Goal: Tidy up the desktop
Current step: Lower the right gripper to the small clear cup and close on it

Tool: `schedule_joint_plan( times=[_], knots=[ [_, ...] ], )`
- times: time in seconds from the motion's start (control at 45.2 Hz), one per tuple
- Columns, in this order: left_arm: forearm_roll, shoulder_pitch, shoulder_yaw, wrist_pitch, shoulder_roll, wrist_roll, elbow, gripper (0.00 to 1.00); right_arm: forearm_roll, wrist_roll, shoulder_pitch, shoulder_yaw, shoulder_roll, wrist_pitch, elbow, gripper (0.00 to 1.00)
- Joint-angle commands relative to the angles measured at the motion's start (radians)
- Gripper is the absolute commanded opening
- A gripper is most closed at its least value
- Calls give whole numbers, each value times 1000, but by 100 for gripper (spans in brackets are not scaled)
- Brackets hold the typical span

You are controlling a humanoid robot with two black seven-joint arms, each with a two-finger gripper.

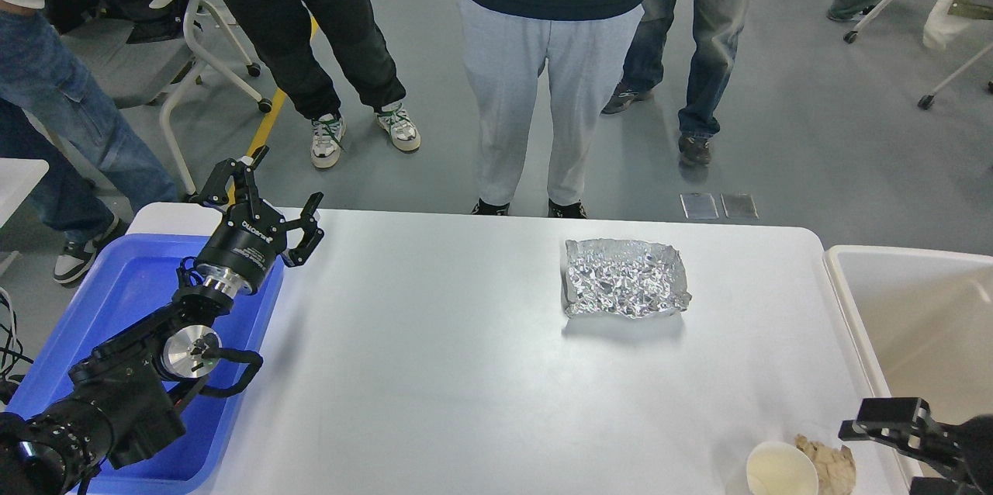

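While blue tub holds nothing — cup upright.

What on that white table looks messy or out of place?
A crumpled sheet of foil lies loose near the far edge of the desktop. At the near right edge, a paper cup stands beside a wadded brown scrap. Both look like leftover rubbish.

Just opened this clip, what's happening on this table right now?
A two-armed robot is tidying a white desktop, but neither tool holds anything. The left tool is open, raised over the far corner of the blue tub. The right tool is moving above the near right edge, also open. Left on the desktop: a crumpled foil tray, a paper cup and a brown wad. A beige bin stands on the right. People watch from the far side.
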Motion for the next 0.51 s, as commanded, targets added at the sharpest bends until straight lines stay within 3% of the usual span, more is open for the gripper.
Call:
schedule_joint_plan(
  times=[0.0, 0.487],
  knots=[
    [0, 0, 0, 0, -1, 0, 0, 100, -33, 1, -6, -11, 86, -3, -17, 100],
    [0, 0, 0, 0, 1, -1, 0, 100, -145, 14, -50, -87, 189, -27, -92, 100]
  ],
)
